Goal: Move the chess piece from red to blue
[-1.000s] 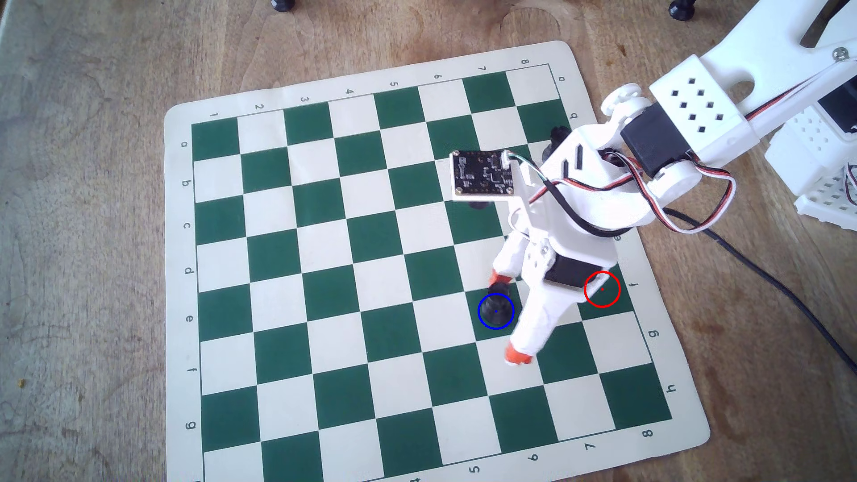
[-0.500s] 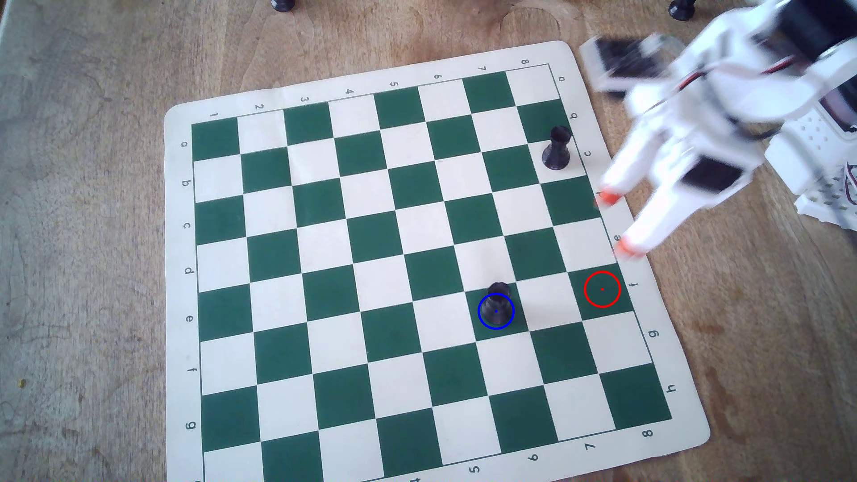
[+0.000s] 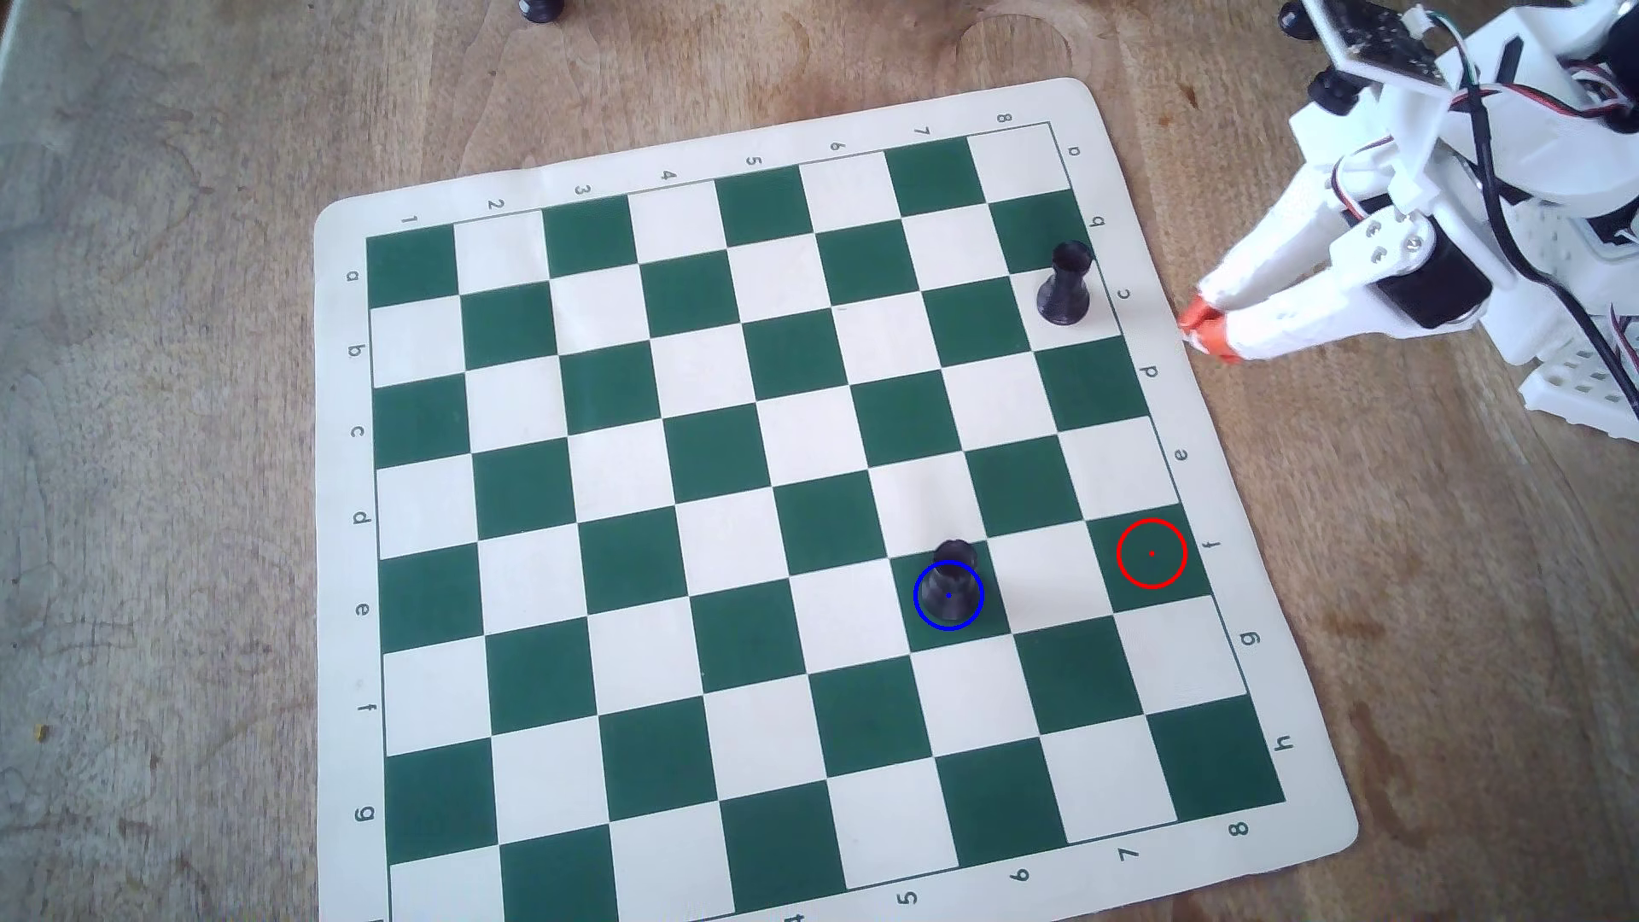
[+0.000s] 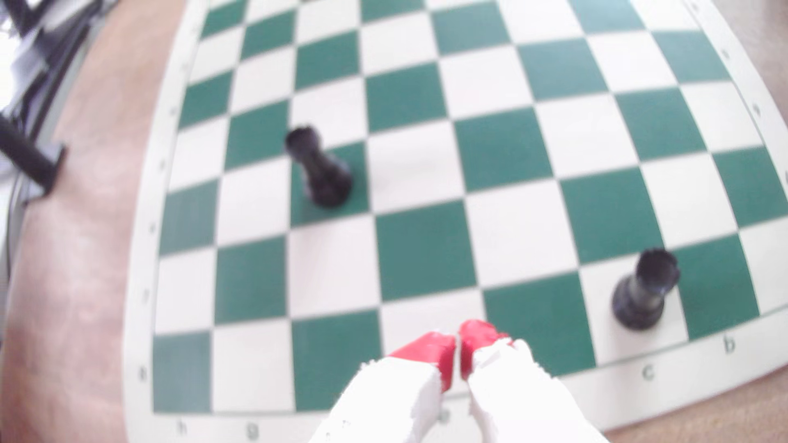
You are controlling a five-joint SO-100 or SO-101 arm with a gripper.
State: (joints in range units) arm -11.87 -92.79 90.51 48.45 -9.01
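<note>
Standing inside the thin blue circle outline (image 3: 948,595), the small black plastic rook-like chess piece (image 3: 953,581) is being left; jaws are pressed together, empty, off-board. Task judged complete; only parking is being required.

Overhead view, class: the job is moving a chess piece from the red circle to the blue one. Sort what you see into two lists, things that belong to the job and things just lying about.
Belongs to the job:
- rook standing on the blue circle
- red circle, empty
- gripper, jaws shut, off the board

Just lying about:
- second rook
- board
- table
</note>
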